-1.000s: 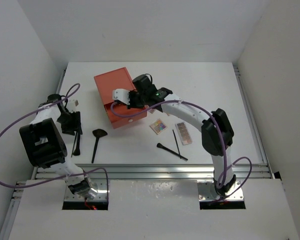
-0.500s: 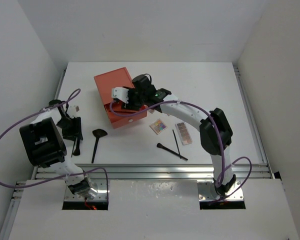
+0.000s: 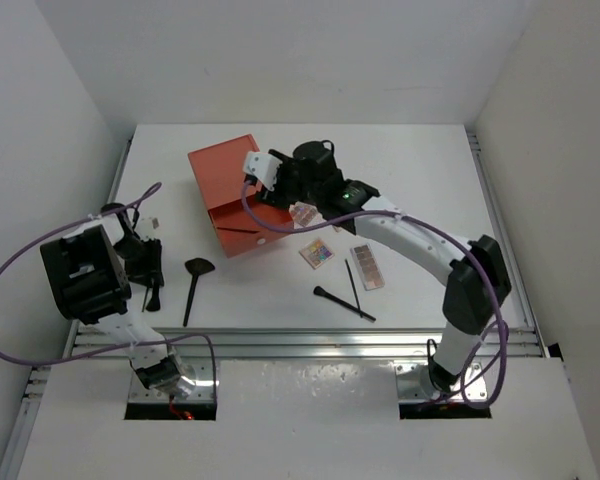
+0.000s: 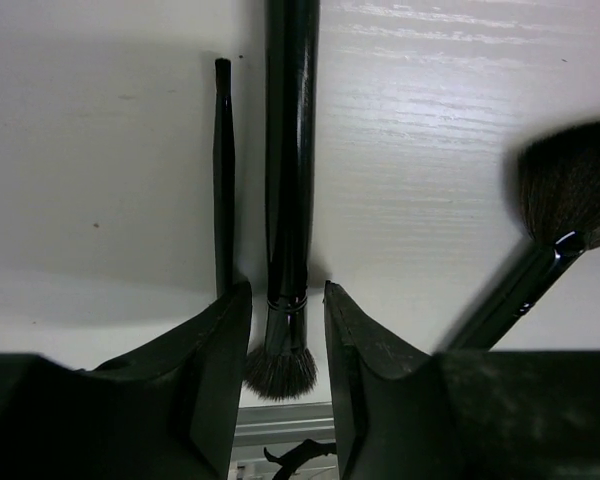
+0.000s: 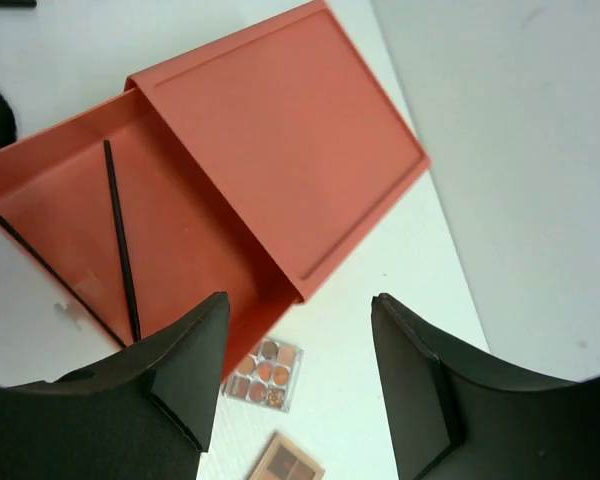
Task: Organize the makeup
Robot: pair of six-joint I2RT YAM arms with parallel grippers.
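The left hand (image 4: 287, 295) is closing, its fingers (image 4: 215, 345) set either side of a fluffy black brush (image 4: 288, 150) lying on the white surface (image 4: 430, 120) beside a thin black pencil (image 4: 223, 170). The right hand (image 5: 300, 305) is held spread and empty above the orange drawer box (image 5: 280, 120), in whose open drawer two slim black sticks (image 5: 120, 235) are seen; a square eyeshadow palette (image 5: 265, 372) is seen on the surface just beside the box

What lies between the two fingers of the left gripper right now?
A black brush lies between the fingers of the closing left gripper, its bristles toward the camera, with a narrow gap on each side. The left wrist view shows this.
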